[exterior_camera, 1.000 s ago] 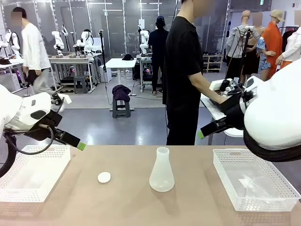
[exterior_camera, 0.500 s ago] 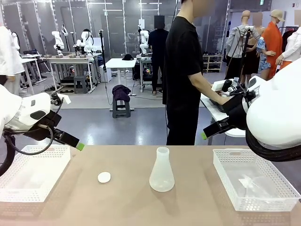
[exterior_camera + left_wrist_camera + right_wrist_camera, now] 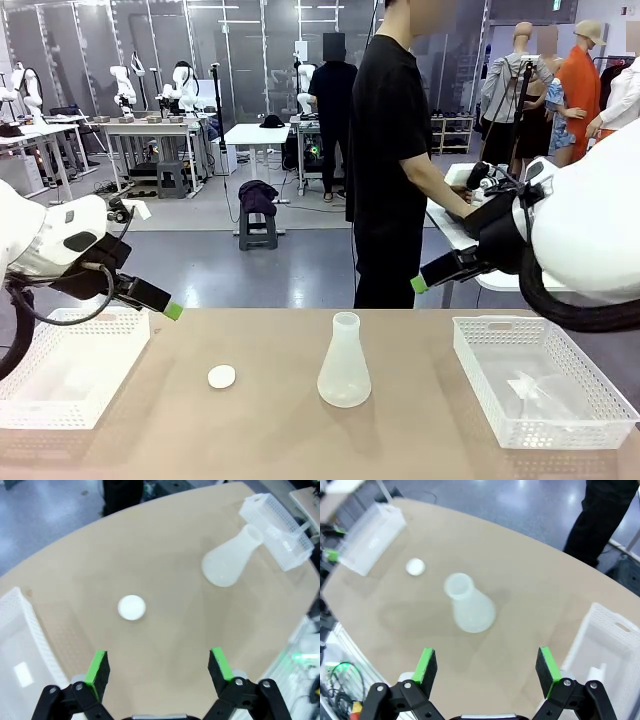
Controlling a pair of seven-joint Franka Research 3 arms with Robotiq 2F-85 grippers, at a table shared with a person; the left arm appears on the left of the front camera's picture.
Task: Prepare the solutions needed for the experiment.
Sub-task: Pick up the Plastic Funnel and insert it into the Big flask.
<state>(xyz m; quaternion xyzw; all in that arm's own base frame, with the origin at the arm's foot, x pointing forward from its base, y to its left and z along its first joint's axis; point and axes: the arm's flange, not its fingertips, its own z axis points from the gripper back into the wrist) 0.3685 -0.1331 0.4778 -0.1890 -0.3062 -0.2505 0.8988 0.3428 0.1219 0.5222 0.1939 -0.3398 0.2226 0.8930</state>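
Left hand (image 3: 172,311) hangs above the inner edge of the left white basket (image 3: 125,365), its green-padded fingers spread wide with nothing between them; in its own wrist view the hand (image 3: 159,667) looks down on the bare tabletop (image 3: 250,430) just short of a small white round cap (image 3: 132,607). Right hand (image 3: 418,284) hovers higher, beyond the far edge of the tabletop and above the gap between the flask and the right white basket (image 3: 560,432), and it too is wide open and empty (image 3: 486,665).

A frosted conical flask (image 3: 344,375) stands upright near the middle of the tabletop, apart from both hands. Its cloudy wall does not let me tell whether any solution lies inside. The cap (image 3: 221,376) lies flat to the flask's left, well apart from it. Some clear plastic pieces (image 3: 535,390) rest in the right basket. A person in black (image 3: 390,150) stands past the far edge, turned sideways.
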